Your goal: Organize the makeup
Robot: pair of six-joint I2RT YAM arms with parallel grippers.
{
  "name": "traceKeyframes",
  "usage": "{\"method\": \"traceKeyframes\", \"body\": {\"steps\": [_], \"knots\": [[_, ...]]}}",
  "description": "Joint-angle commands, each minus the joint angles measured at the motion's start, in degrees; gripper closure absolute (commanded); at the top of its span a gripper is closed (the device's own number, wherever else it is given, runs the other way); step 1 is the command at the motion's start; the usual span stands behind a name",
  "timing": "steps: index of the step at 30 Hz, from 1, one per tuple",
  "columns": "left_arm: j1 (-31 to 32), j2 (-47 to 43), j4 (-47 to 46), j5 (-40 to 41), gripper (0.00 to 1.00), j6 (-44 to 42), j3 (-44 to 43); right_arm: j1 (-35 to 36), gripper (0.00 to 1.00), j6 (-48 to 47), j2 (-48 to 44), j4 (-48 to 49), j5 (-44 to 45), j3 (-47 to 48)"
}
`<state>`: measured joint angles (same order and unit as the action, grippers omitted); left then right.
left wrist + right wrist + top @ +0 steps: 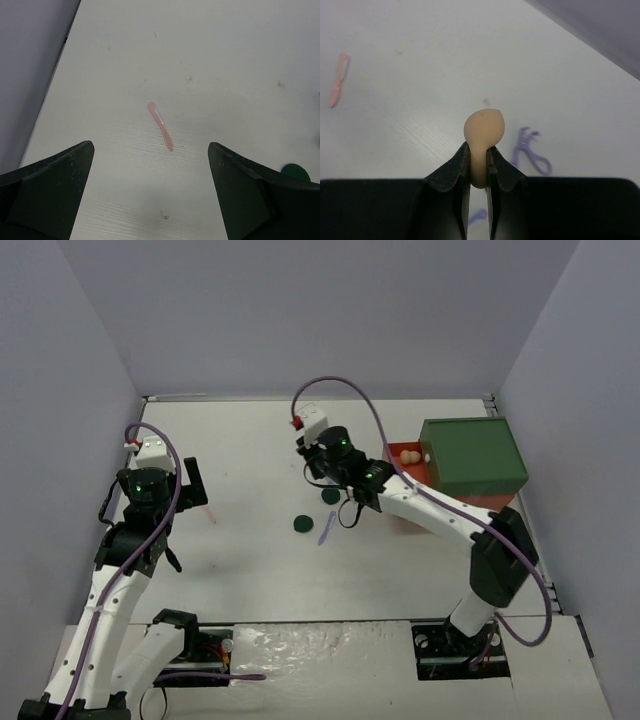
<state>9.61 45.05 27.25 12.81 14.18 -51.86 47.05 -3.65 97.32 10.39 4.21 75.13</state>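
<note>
One tan sponge (484,129) is pinched by its narrow end in my right claw (478,150) over the counter (410,100). I judge it best to squeeze gently, lift clear, then swing to the two sponges (410,455) by the green-topped box (473,455). My left claw (151,146) hangs wide above the pink stick (160,126).

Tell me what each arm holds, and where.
The right fingers pinch the tan sponge by its near end; its rounded end sticks out. Left fingers are open, empty.

A white table (250,440) is lying under even, soft light, with plain pale grey-lilac walls (320,310) rising along its far, left and right edges and a thin metal strip (300,397) running along the far edge.
</note>
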Motion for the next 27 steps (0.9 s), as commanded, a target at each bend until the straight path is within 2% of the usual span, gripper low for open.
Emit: {"method": "traceKeyframes", "body": {"steps": [1, 5, 10, 15, 17, 18, 20, 24, 27], "knots": [[-0.6, 0.7, -2.0, -0.9, 0.03, 0.8, -3.3, -7.4, 0.99, 0.5, -12.4, -4.8, 10.4, -8.1], [-0.6, 1.2, -1.9, -1.3, 0.03, 0.9, -3.3, -13.2, 0.98, 2.0, -20.2, -9.5, 12.6, -12.6], [-0.6, 1.6, -1.9, -1.6, 0.03, 0.9, -3.3, -19.4, 0.97, 6.4, -23.2, -13.5, 13.7, -14.5], [-0.5, 1.6, -1.8, -1.5, 0.03, 0.9, -3.3, -24.3, 0.86, 9.6, -21.8, -15.8, 12.0, -14.0], [-0.6, 1.6, -1.8, -1.5, 0.03, 0.9, -3.3, -24.6, 0.77, 9.7, -21.5, -15.8, 10.7, -13.9], [-0.6, 1.6, -1.8, -1.5, 0.03, 0.9, -3.3, -24.8, 0.64, 9.5, -21.2, -15.9, 9.7, -13.5], [-0.6, 1.5, -1.8, -1.5, 0.03, 0.9, -3.3, -24.9, 0.48, 9.4, -21.0, -15.9, 8.4, -12.9], [-0.6, 1.6, -1.9, -1.6, 0.03, 0.9, -3.3, -24.8, 0.31, 9.1, -21.4, -15.9, 7.0, -12.0], [-0.6, 1.6, -2.0, -1.8, 0.03, 1.0, -3.3, -24.7, 0.23, 8.8, -21.5, -15.9, 6.2, -11.3]]}}
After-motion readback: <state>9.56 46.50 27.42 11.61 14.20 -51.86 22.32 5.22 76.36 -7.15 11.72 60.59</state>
